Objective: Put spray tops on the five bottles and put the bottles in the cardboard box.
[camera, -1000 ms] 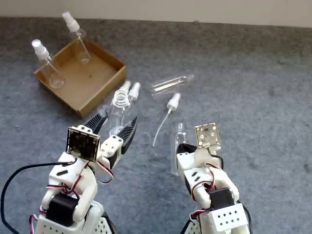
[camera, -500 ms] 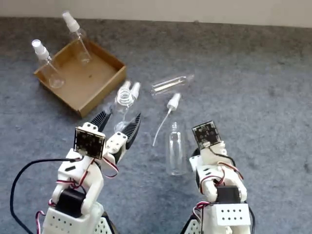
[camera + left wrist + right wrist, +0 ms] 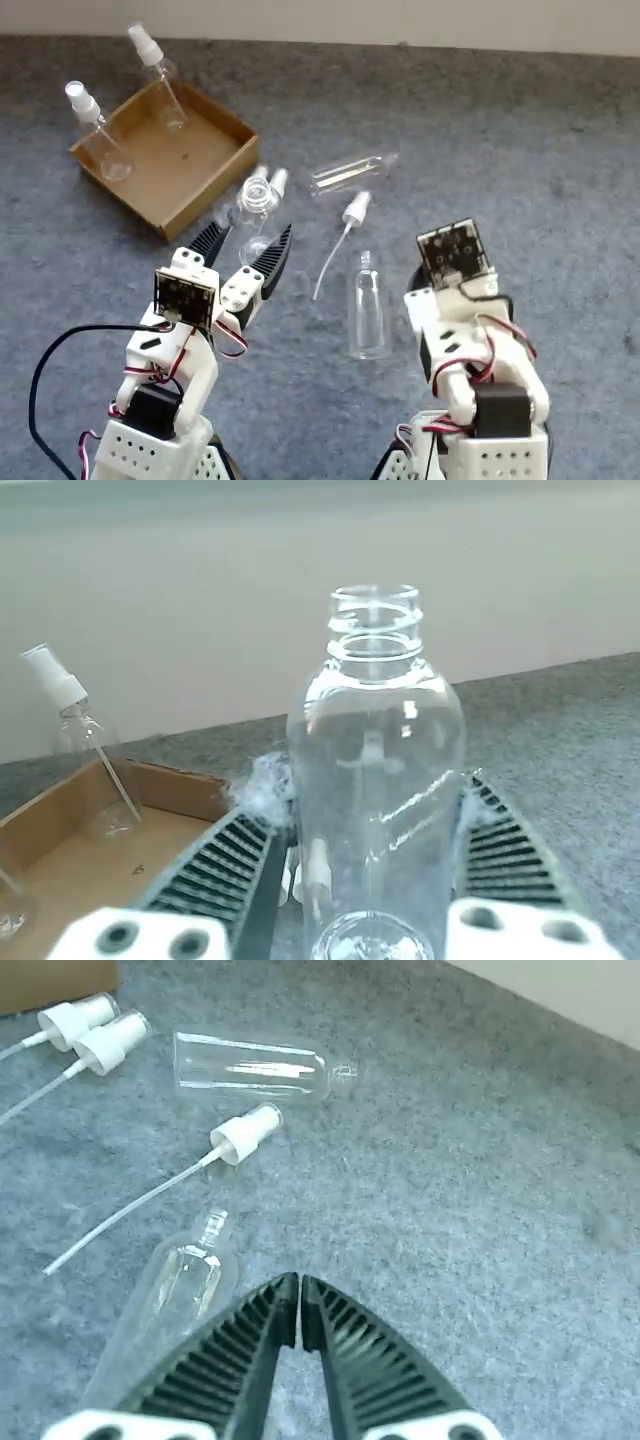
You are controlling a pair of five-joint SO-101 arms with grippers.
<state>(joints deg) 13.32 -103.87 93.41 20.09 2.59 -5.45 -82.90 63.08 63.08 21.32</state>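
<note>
My left gripper [image 3: 243, 246] [image 3: 370, 880] is shut on a clear open-necked bottle [image 3: 255, 205] [image 3: 375, 770], held upright just in front of the cardboard box [image 3: 215, 185] [image 3: 60, 820]. Two bottles with spray tops [image 3: 98, 135] [image 3: 160, 80] stand in the box, one of them [image 3: 85, 750] also in the left wrist view. My right gripper [image 3: 299, 1295] is shut on nothing, beside a capless bottle [image 3: 366, 305] [image 3: 175, 1290] lying on the carpet. Another capless bottle [image 3: 350, 172] [image 3: 255, 1065] lies farther out, with a loose spray top [image 3: 352, 212] [image 3: 240, 1135] between them.
Two more loose spray tops [image 3: 270, 180] [image 3: 90, 1025] lie side by side near the box's corner. Grey carpet [image 3: 520, 150] stretches open to the right. A pale wall [image 3: 200, 600] runs along the far edge.
The right arm has risen and moved to the right, off the lying bottle, which now shows in full. The left arm has shifted slightly to the right with its bottle.
</note>
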